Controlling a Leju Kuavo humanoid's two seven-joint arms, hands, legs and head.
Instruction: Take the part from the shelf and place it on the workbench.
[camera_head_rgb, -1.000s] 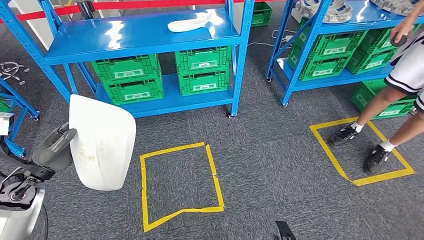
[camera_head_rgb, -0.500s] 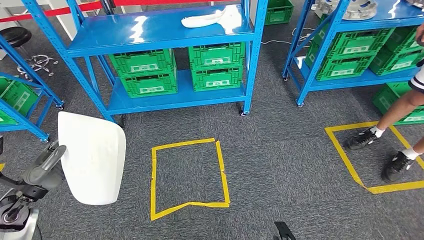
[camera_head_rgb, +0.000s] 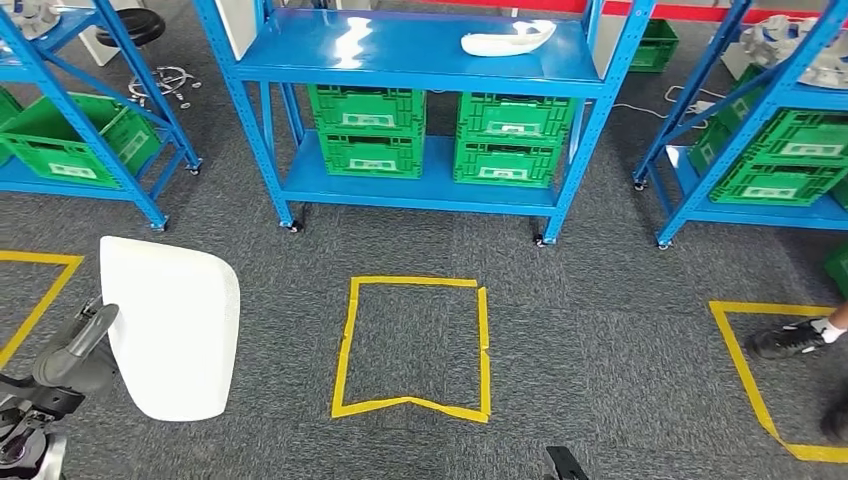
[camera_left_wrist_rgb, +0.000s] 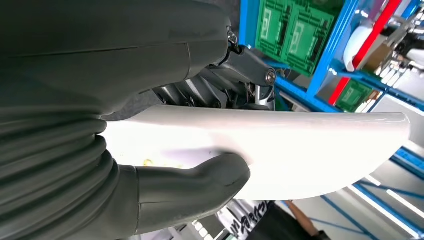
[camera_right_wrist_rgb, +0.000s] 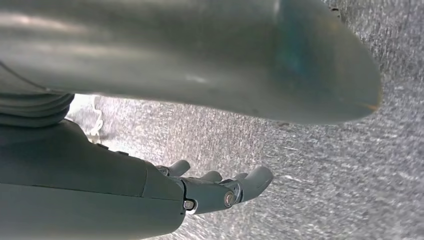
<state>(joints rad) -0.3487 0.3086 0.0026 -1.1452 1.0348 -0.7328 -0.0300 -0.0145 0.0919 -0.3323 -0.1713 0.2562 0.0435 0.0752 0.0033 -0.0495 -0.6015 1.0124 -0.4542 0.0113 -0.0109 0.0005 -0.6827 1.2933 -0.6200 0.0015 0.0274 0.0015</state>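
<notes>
Turning left, we see the blue shelf (camera_head_rgb: 420, 60) slide right. Our left hand (camera_head_rgb: 75, 350) grips the white part (camera_head_rgb: 175, 330) near-left; right hand (camera_right_wrist_rgb: 220, 187) hangs slack, holding nothing. Workbench placement remains.

A warehouse-style workshop here: blue steel shelving racks (camera_head_rgb: 420, 60), green parts crates (camera_head_rgb: 368, 125) stacked on them, grey carpet floor (camera_head_rgb: 600, 330) with yellow tape squares (camera_head_rgb: 415, 350)
</notes>
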